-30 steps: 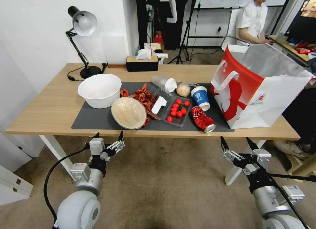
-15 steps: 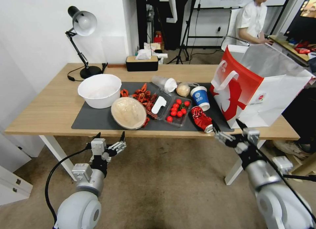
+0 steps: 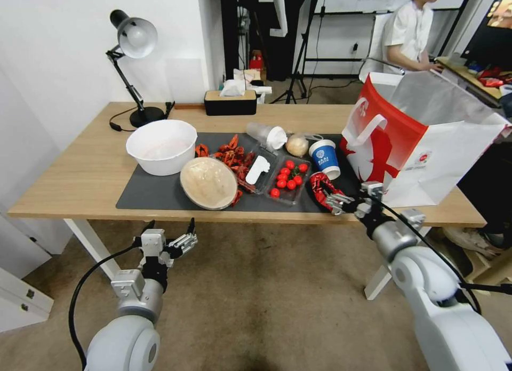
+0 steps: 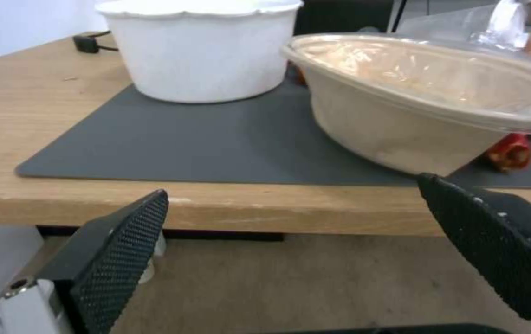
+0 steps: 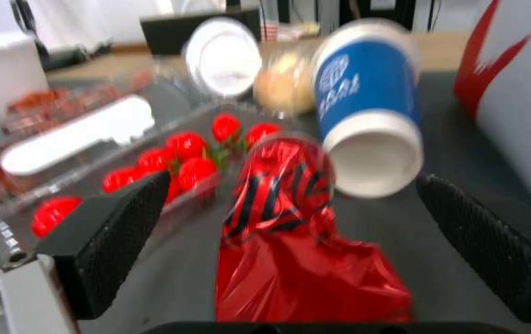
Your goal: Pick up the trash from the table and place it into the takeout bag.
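Observation:
The crushed red can (image 3: 320,185) (image 5: 290,222) lies at the grey mat's front right. My right gripper (image 3: 337,199) (image 5: 293,178) is open over it, one finger on each side, not closed. Behind it lie the tipped blue-and-white paper cup (image 3: 325,157) (image 5: 367,116), the beige wrapped ball (image 3: 297,145) and the clear cup with a white lid (image 3: 266,135). A tan bowl (image 3: 208,182) (image 4: 426,102) sits tilted at the mat's front. At the table's right end stands the red-and-white takeout bag (image 3: 421,141), open. My left gripper (image 3: 170,224) (image 4: 293,185) hangs open in front of the table's front edge.
A big white bowl (image 3: 161,145) stands left of the tan bowl. A clear tray of cherry tomatoes (image 3: 289,179) lies just left of the can, with red shells (image 3: 232,155) beyond. A desk lamp (image 3: 133,40) and a tissue box (image 3: 230,101) stand at the back.
My right arm has reached forward and come down until its open fingers straddle the red can. The left gripper has dropped slightly.

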Tool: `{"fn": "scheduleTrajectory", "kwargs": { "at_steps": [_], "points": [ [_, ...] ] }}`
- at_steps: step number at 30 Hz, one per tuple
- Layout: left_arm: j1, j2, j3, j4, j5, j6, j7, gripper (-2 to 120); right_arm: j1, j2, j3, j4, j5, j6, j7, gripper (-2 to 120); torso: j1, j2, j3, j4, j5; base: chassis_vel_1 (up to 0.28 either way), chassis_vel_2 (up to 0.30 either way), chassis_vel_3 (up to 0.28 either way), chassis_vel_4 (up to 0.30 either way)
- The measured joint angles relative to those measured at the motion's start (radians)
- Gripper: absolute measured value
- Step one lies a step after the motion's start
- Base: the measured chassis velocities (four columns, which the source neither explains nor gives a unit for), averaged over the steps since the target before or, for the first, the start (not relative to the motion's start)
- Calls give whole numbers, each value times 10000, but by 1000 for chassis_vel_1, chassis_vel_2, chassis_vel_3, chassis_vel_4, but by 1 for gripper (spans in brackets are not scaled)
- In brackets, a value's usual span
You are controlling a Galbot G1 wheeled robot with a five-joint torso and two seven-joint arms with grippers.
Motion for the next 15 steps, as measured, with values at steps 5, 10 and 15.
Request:
{"fn": "scheduleTrajectory", "kwargs": {
  "at_steps": [5,10,15],
  "points": [
    [-13,-40,-55,29,1,5,-2,100,189,7,-189,-51,-229,-753,429,100,-1,1,-2,-1,-3,0,0,0,0],
    [-89,-82,8,61,63,12,-2,100,197,6,-212,-28,-250,-957,608,100,-1,1,-3,-3,-5,0,0,0,0],
    [-15,-86,-17,244,123,-64,-17,100,144,17,-217,49,-241,-1056,804,100,-1,1,-3,-1,0,0,0,0,0]
  ]
}}
